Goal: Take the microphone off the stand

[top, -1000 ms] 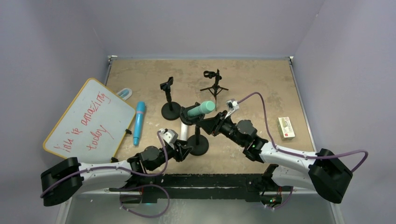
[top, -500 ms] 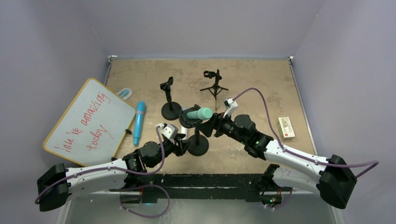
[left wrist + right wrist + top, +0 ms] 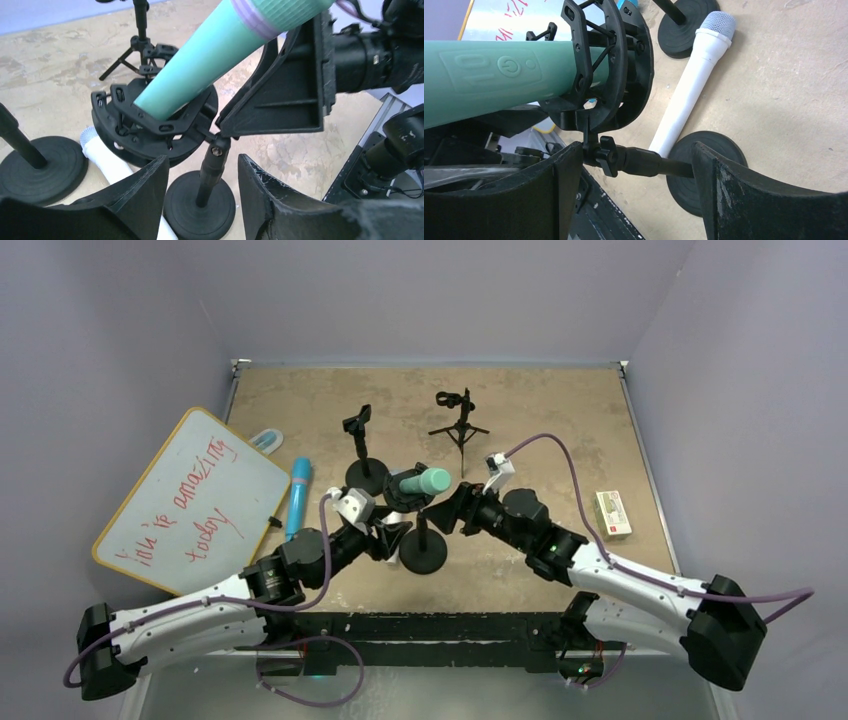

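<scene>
A teal microphone (image 3: pixel 425 482) rests tilted in the black ring mount (image 3: pixel 150 125) of a round-based stand (image 3: pixel 423 555). My left gripper (image 3: pixel 393 537) is open at the stand's left. In the left wrist view its fingers (image 3: pixel 145 190) straddle the pole (image 3: pixel 212 172) with a gap on each side. My right gripper (image 3: pixel 447 512) is open at the stand's right, just under the microphone (image 3: pixel 489 80). In the right wrist view the pole (image 3: pixel 649 162) crosses between its fingers (image 3: pixel 724 190) and touches neither. Neither gripper holds anything.
A white microphone (image 3: pixel 694 85) lies on the table against the stand's base (image 3: pixel 709 165). Behind stand a second round-based stand (image 3: pixel 362 455) and a small tripod stand (image 3: pixel 459 420). A whiteboard (image 3: pixel 190 495) and a blue pen-shaped object (image 3: pixel 297 490) lie left, a small box (image 3: pixel 612 512) right.
My right gripper has opened. The left arm has risen, bringing its gripper up to the stand's pole. The teal microphone has settled lower and more level in the mount.
</scene>
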Tool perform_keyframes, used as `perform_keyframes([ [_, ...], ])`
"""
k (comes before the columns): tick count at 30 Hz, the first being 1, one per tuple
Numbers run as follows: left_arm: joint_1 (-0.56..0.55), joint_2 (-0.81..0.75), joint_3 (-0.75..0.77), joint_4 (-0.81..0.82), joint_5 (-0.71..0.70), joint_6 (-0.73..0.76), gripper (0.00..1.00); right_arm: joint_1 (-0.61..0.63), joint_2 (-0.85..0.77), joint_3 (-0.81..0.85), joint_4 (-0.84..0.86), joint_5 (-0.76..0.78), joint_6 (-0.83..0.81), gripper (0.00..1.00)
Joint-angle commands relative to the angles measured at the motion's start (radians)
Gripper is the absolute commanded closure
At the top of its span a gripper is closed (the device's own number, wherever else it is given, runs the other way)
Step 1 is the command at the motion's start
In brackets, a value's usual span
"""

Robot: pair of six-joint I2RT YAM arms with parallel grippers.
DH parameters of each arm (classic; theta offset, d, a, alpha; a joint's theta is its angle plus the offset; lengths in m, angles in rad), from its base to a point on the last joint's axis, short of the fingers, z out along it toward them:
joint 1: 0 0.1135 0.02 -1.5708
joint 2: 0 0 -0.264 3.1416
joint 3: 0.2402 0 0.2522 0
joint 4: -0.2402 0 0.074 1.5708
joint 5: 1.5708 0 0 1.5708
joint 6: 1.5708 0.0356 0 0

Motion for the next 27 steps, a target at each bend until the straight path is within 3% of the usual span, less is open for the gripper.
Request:
perform_keyframes([
  [1,-0.005,-0.035,0.083,-0.103,-0.017,0.055,0.48,-0.003,0.068,-0.003,-0.044,0.011,0.004,0.21],
  [12,-0.005,-0.077,0.189,-0.203,-0.037,0.133,0.44,-0.003,0.217,0.015,-0.008,-0.023,0.01,0.21],
  [27,-0.005,-0.021,0.153,-0.058,0.023,0.254,0.43,-0.003,0.186,-0.014,0.013,-0.047,-0.004,0.2],
])
